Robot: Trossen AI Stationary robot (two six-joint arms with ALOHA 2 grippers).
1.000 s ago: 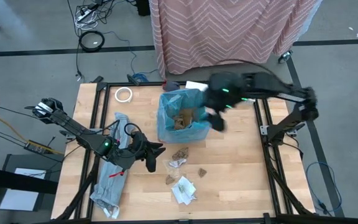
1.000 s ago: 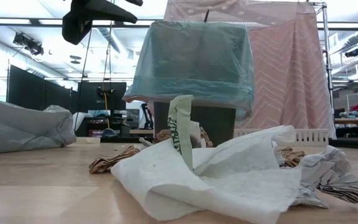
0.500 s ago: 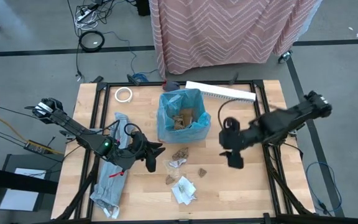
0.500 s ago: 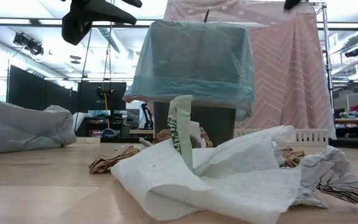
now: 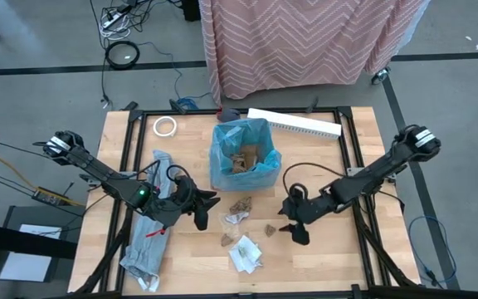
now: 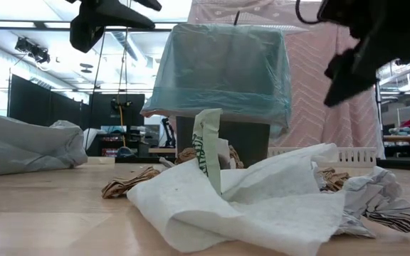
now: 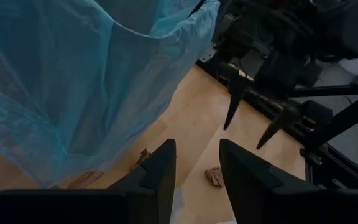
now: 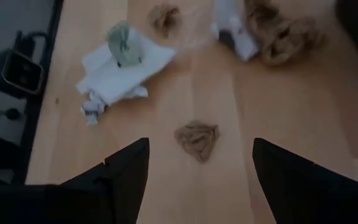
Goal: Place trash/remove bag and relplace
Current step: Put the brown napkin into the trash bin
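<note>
Right end effector (image 5: pixel 293 227) open — above trash (image 5: pixel 269 230).

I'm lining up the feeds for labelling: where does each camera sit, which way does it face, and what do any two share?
High: overhead, straight down; both arms, left claw, right claw.
Low: table height, facing the translucent blue plastic bag; both arms overhead.
Left wrist: past its open fingers at the bag.
Right wrist: down between open fingers at a crumpled brown paper scrap.
Shared: high and right wrist show that scrap.
</note>
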